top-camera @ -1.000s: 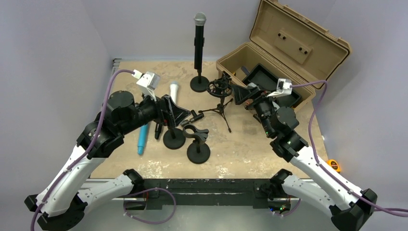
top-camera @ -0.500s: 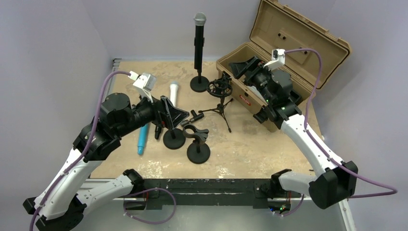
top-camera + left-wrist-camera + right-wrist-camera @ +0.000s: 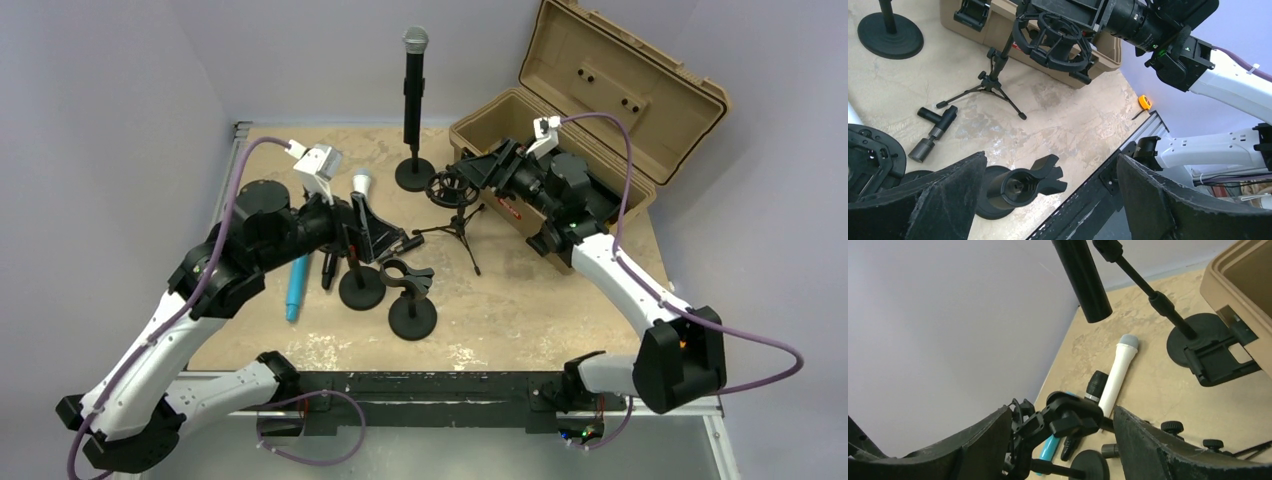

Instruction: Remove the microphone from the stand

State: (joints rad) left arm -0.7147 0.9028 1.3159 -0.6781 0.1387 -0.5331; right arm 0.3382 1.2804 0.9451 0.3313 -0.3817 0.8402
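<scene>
Since the upright black grey-headed microphone [image 3: 413, 85] stands beside the tan plastic case [image 3: 600, 90], your closing right gripper [image 3: 472, 168] is nearer.

White arm shells [image 3: 160, 335]; black joints [image 3: 262, 212]; purple cables [image 3: 238, 170]; white wrist cameras [image 3: 320, 165].

No text, number or brand name can be read in any view. The only marking in sight is a small red label [image 3: 508, 210] on the front wall of the tan case [image 3: 610, 80], right of centre in the top view. It is too small and too blurred there to make out any characters. The wrist views show no print at all.
</scene>
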